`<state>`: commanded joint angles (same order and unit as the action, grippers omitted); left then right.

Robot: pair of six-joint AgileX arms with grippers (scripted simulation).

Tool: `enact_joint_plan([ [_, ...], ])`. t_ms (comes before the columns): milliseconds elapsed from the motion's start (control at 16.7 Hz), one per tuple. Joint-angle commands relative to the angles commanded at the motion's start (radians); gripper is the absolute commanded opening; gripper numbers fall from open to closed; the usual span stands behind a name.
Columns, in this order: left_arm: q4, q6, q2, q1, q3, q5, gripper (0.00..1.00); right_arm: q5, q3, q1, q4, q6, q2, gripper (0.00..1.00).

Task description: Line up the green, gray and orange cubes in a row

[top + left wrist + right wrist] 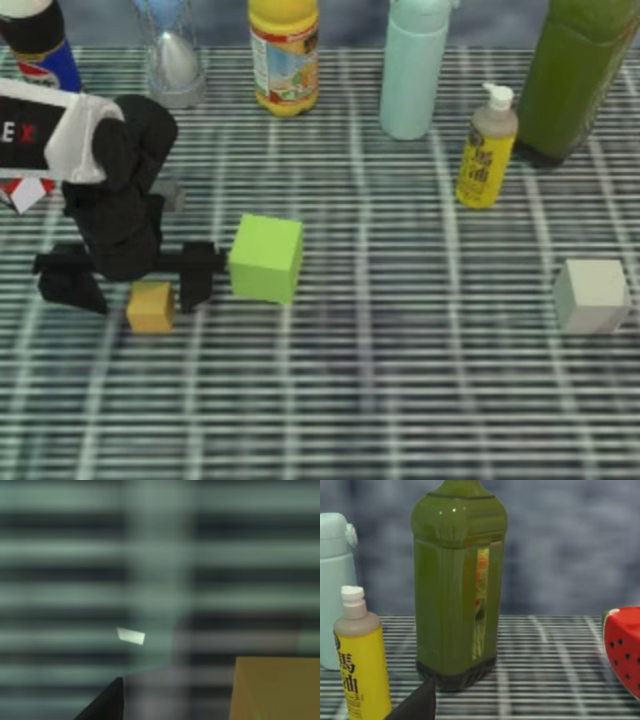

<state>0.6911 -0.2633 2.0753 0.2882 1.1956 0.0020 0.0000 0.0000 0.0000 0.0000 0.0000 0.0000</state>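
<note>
While the left pincer [128, 282] straddles the orange cube [150, 306] spread wide, striped tabletop [420, 380] stretches around.

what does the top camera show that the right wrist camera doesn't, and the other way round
Only the top view shows the three cubes: green cube, orange cube and gray cube. It also shows the left gripper, jaws open, fingers either side of the orange cube, over the table's left. Only the right wrist view shows a watermelon-patterned object. Both share the dark-green bottle, the yellow pump bottle and the pale teal bottle.
</note>
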Motion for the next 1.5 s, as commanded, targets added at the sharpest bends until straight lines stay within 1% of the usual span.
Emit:
enact_joint_plan([
  [300,0.000,0.000,0.000,0.000,0.000,0.000,0.02,0.000,0.000,0.000,0.000,0.000,0.000,1.00],
  [360,0.000,0.000,0.000,0.000,0.000,0.000,0.00,0.000,0.000,0.000,0.000,0.000,0.000,1.00],
  [780,0.000,0.000,0.000,0.000,0.000,0.000,0.00,0.000,0.000,0.000,0.000,0.000,0.000,1.00],
  [840,0.021,0.007,-0.043,-0.002,0.015,-0.010,0.00,0.000,0.000,0.000,0.000,0.000,0.000,1.00],
  [960,0.039,0.007,-0.049,-0.002,0.027,-0.010,0.00,0.000,0.000,0.000,0.000,0.000,0.000,1.00],
  [1320,0.245,0.003,-0.137,-0.018,0.134,-0.011,0.00,0.000,0.000,0.000,0.000,0.000,0.000,1.00],
  [1500,0.277,0.004,-0.160,-0.020,0.154,-0.011,0.00,0.000,0.000,0.000,0.000,0.000,0.000,1.00],
])
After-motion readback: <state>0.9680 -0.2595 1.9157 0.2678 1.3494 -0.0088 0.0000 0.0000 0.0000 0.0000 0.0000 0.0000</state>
